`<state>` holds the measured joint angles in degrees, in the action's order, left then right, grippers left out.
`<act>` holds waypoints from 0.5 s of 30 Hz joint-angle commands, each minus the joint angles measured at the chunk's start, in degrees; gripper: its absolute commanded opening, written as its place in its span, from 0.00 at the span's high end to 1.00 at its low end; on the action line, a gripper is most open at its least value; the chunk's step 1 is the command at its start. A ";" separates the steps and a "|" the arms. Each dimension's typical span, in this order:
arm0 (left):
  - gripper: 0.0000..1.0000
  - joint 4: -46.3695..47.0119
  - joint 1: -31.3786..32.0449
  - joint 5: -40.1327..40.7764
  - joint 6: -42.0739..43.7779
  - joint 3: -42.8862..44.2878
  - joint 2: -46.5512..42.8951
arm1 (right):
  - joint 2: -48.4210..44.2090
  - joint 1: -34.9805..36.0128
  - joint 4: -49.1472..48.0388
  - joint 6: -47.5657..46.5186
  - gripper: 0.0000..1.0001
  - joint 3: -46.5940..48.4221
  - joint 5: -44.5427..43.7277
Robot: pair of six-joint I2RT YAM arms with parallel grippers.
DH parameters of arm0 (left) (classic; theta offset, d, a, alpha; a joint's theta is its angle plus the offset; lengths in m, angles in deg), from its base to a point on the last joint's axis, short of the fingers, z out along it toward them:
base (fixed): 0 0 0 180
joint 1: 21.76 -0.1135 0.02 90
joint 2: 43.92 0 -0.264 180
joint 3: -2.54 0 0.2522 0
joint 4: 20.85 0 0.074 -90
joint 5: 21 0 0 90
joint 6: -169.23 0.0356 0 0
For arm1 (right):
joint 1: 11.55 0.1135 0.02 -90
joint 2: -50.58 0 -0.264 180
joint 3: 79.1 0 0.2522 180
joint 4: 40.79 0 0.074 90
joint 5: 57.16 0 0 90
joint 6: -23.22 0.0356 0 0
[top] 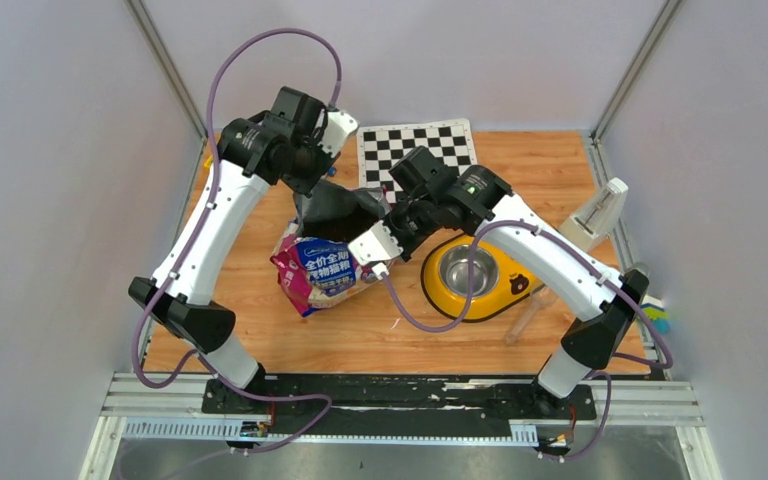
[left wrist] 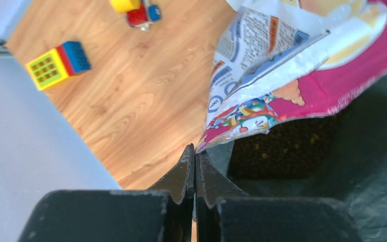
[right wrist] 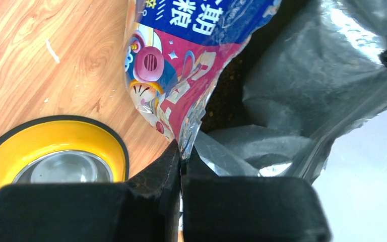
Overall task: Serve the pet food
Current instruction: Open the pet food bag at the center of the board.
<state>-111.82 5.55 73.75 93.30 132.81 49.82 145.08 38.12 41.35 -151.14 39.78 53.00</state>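
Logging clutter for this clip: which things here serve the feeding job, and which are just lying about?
Job: cat food bag, pinched by left claw and right claw; kibble inside; yellow bowl.
Lying about: checkerboard; colored block; white wedge-shaped object.

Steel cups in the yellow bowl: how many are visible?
1. The steel cup sits in the left half of the yellow bowl, beside the bag. The other half shows a bear face; no second cup is there.
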 commanded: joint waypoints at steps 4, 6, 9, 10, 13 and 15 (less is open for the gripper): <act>1.00 11.92 -0.59 15.62 3.68 5.02 -2.66 | -3.89 -0.18 7.97 -2.18 1.00 1.96 1.90; 1.00 12.63 -0.60 16.49 4.02 5.49 -2.46 | -3.80 -0.18 8.25 -2.29 1.00 2.10 1.84; 1.00 12.73 -0.53 15.83 5.88 6.43 -2.35 | -3.58 -0.19 6.40 -1.68 1.00 2.20 0.69; 1.00 12.10 -0.44 15.34 6.50 8.31 -1.76 | -3.47 -0.17 5.23 -1.31 1.00 2.14 -0.53; 1.00 7.19 -0.25 15.07 10.84 13.36 0.66 | -3.00 -0.25 2.57 -0.99 1.00 2.62 -5.11; 1.00 6.20 -0.24 16.95 13.77 15.82 1.91 | -2.84 -0.36 2.12 -1.03 1.00 3.75 -5.79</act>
<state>-110.40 6.57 79.90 98.30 140.17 52.29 144.97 38.15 41.87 -153.19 39.91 51.06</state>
